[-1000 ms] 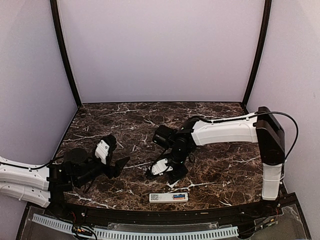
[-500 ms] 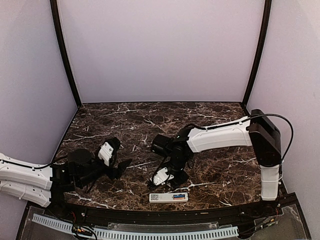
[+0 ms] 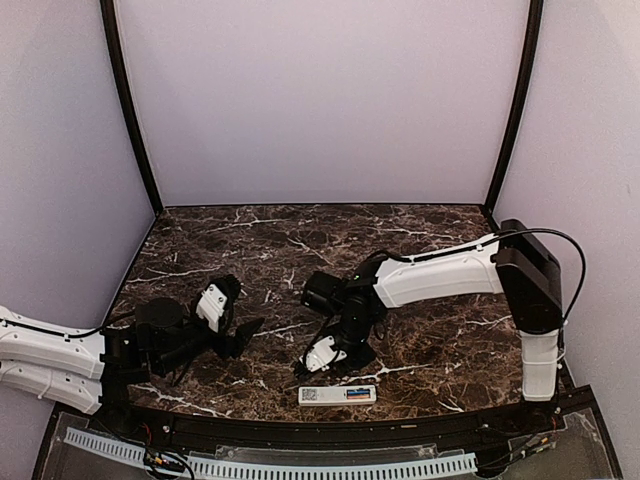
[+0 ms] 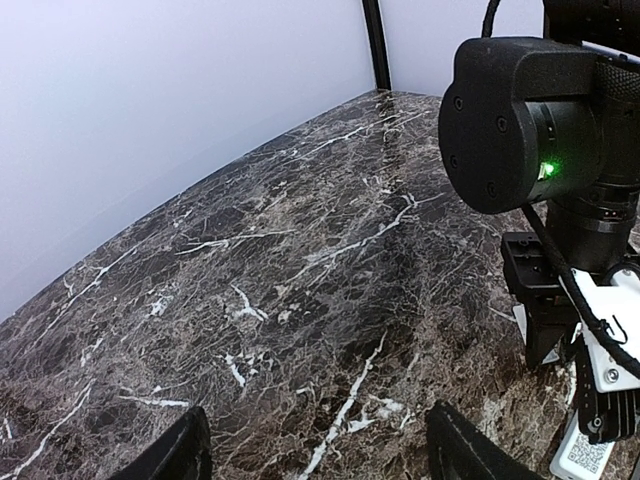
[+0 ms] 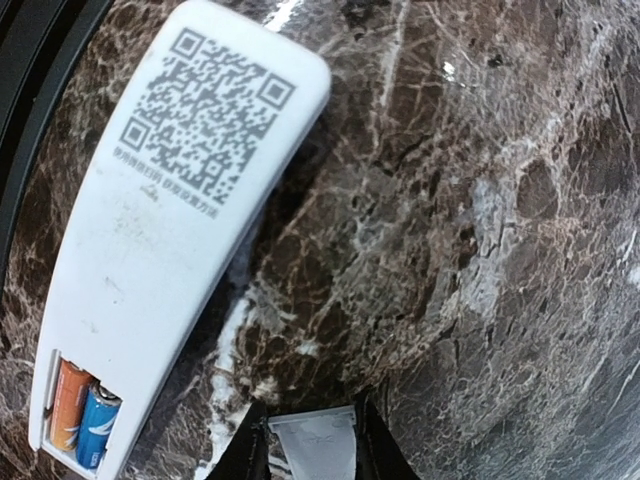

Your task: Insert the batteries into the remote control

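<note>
Right wrist: I see the right gripper point(image 5: 308, 430) nipped narrow on a small white plate point(image 5: 312, 452) beside the remote control point(image 5: 180, 230), batteries point(image 5: 84, 416) seated; left gripper point(image 4: 320, 452) spread wide, empty.

The worktop point(image 3: 250, 240) is dark brown marble with white veins. A white remote control point(image 3: 338, 394) lies flat on it, back up, along the near edge. A code sticker point(image 5: 195, 115) sits at one end, and the orange and blue batteries point(image 5: 82, 415) sit side by side in its open recess.
</note>
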`<state>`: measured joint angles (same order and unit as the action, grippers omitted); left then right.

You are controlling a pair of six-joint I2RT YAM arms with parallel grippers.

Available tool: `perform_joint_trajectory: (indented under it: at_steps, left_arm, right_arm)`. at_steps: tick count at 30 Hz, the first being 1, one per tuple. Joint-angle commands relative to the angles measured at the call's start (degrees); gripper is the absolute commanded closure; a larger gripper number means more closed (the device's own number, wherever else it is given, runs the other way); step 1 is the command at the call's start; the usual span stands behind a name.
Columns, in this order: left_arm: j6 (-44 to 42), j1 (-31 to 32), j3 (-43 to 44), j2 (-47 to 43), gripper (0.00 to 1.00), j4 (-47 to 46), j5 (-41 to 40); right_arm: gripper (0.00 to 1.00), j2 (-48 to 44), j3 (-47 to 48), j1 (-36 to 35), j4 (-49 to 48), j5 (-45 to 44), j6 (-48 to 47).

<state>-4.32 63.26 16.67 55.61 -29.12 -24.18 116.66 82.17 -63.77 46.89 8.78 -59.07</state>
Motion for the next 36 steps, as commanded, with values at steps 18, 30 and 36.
perform_joint_trajectory:
  at_steps: [18, 30, 36]
  left_arm:
    - [-2.51, 0.24, -0.76, 1.27, 0.28, -1.52, 1.15]
    - [-3.95, 0.24, -0.49, 2.37, 0.29, -2.83, 3.02]
    - [-6.22, 0.19, -1.61, 2.76, 0.29, -5.70, 5.44]
  right_arm:
    - [0.88, -1.48, 2.53, 2.85, -1.80, 2.58, 4.58]
    - [0.89, -4.38, 2.52, 2.73, -1.74, 3.23, 4.87]
    - [0.89, -7.02, 5.35, 2.00, 1.03, 3.46, 4.14]
